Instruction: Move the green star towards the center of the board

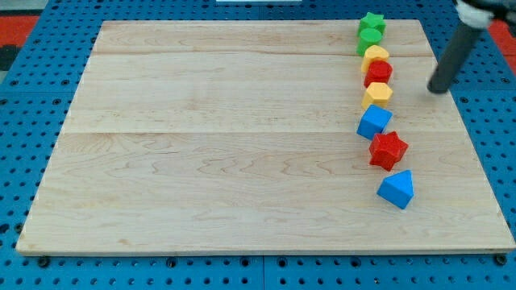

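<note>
Task not begun: green star (372, 23) sits at upper right, tip (437, 88) apart at right, touching nothing.

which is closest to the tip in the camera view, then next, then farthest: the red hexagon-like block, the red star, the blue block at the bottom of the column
From my tip:
1. Red hexagon-like block, to the view's left of the tip, near its height.
2. Red star, lower and left.
3. Blue block at the column's bottom end, farthest.

A wooden board (201, 161) carries green, yellow, red and blue blocks at the view's right.
</note>
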You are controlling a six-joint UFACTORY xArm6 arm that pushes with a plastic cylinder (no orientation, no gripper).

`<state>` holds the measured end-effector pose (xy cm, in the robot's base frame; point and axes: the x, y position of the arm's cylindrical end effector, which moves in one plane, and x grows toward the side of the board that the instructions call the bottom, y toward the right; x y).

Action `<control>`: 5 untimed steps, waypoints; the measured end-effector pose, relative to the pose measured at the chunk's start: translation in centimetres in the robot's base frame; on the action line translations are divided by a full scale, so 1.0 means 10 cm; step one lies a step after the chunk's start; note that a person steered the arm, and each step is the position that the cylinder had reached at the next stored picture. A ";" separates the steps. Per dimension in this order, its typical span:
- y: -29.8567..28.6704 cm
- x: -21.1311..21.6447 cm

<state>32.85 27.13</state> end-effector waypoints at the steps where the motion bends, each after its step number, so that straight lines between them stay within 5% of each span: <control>1: 0.00 -0.67; 2: -0.20 -1.22; 4: -1.29 -1.04; 5: -1.09 -1.37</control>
<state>19.19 16.23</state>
